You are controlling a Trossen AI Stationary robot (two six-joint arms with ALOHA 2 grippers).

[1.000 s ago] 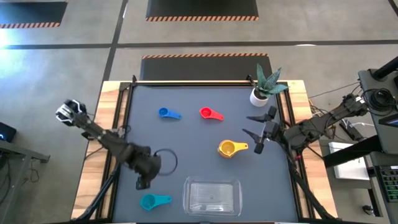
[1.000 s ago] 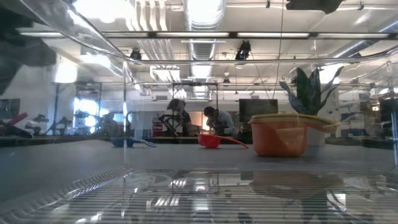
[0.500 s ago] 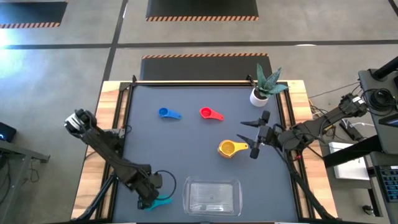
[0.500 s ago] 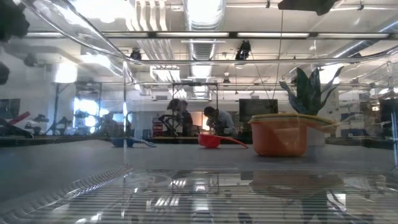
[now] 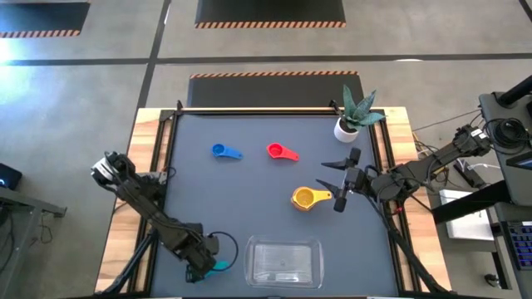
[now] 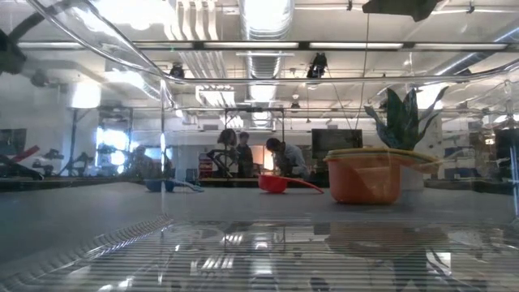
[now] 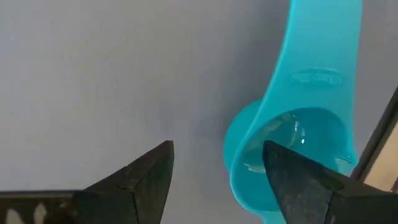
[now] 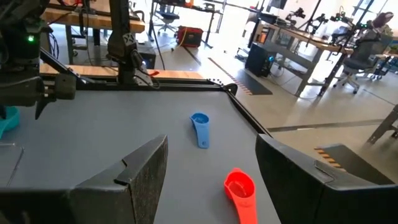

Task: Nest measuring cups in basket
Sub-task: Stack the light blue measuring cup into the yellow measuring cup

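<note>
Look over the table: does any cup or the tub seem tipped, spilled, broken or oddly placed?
Nothing stands out. The blue cup, red cup and yellow cup sit upright and apart on the mat. The clear tub stands empty at the near edge. The left pincer, open, is over the teal cup.

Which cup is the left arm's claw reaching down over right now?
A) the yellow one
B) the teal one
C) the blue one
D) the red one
B: the left gripper hangs open over the teal cup, one finger by its bowl, beside the basket.
</note>
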